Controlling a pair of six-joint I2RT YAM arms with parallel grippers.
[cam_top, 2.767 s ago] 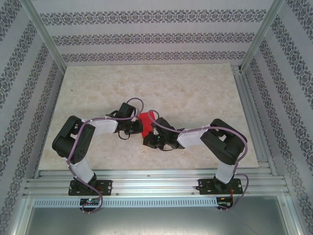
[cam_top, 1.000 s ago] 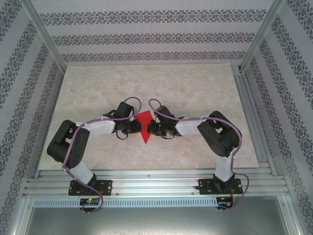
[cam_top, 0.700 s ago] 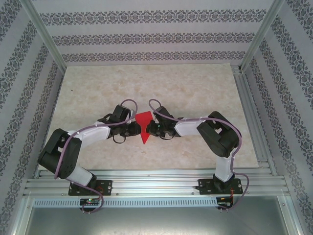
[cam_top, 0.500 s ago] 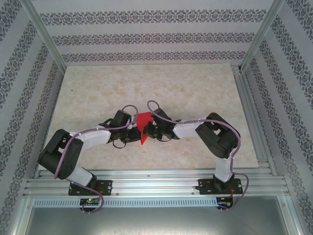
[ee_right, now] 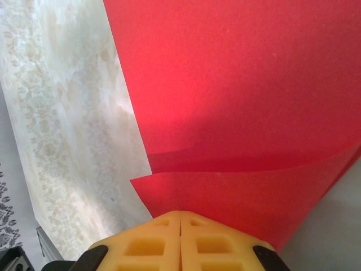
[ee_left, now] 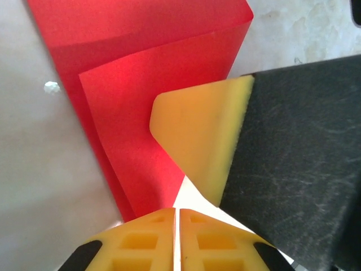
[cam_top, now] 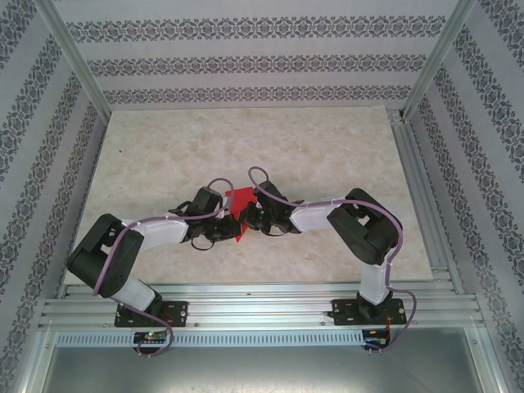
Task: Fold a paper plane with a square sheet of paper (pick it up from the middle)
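I see the red square sheet of paper (cam_top: pixel 238 214) just below the middle of the overhead frame. It is folded over on itself between the two wrists, above the marbled tabletop (cam_top: pixel 327 155).

On the right wrist camera, the right end effector (ee_right: pixel 180 226) is clenched on the paper's lower edge. Two red layers spread across the upper right of that frame.

On the left wrist camera, the left end effector (ee_left: pixel 176 220) sits slightly open at the bottom edge, and the sheet's narrow lower end runs down into it. The contact is partly hidden, so I think it is not yet pinching the sheet. The right arm's yellow finger (ee_left: pixel 197 141) lies against the red at centre right.
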